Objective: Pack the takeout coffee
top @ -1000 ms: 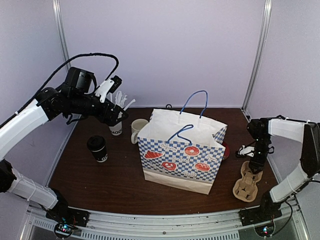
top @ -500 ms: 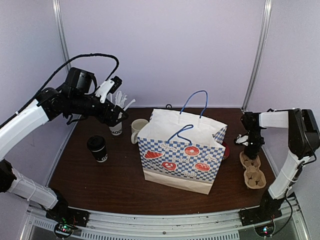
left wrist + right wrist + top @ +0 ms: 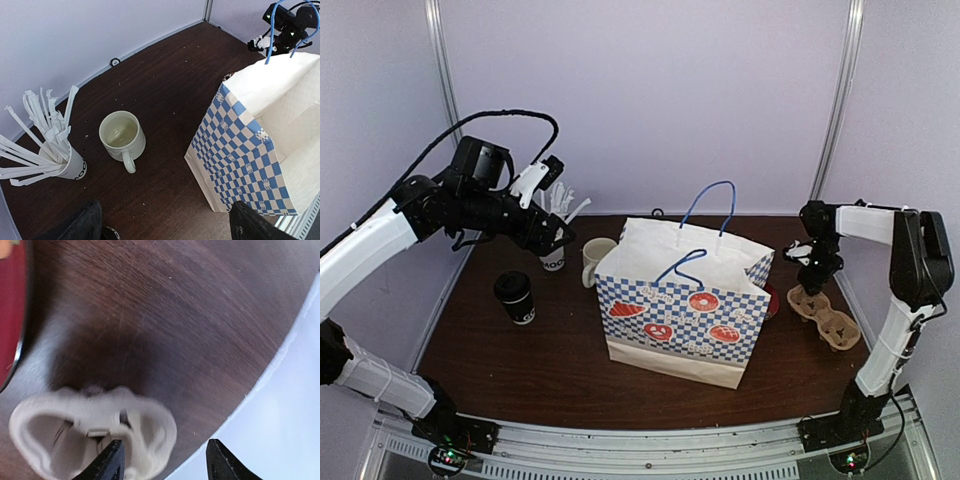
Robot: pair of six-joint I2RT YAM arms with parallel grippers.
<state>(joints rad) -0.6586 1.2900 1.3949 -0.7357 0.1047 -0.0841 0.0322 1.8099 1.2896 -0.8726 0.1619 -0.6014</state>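
Note:
The takeout coffee [image 3: 515, 297], a black paper cup with a black lid, stands at the left of the table, apart from both grippers. My left gripper [image 3: 556, 233] hovers high above the straw cup and mug; in the left wrist view it [image 3: 167, 226] is open wide and empty. The blue-checked paper bag [image 3: 685, 310] stands open in the middle and also shows in the left wrist view [image 3: 260, 150]. My right gripper [image 3: 810, 280] is open at the far end of a cardboard cup carrier [image 3: 826, 318]; in the right wrist view [image 3: 167, 460] one fingertip [image 3: 111, 460] is at the carrier's rim [image 3: 90, 425].
A cup of white straws [image 3: 553, 255] and a cream mug [image 3: 595, 260] stand behind the coffee; both show in the left wrist view, straws [image 3: 60, 160], mug [image 3: 121, 136]. A red round item [image 3: 772, 300] lies behind the bag's right side. The table's right edge [image 3: 270, 375] is close to the carrier.
My right gripper has moved toward the back of the table, and the cup carrier has shifted with it from the front right to lie flat farther back. The left arm has stayed still.

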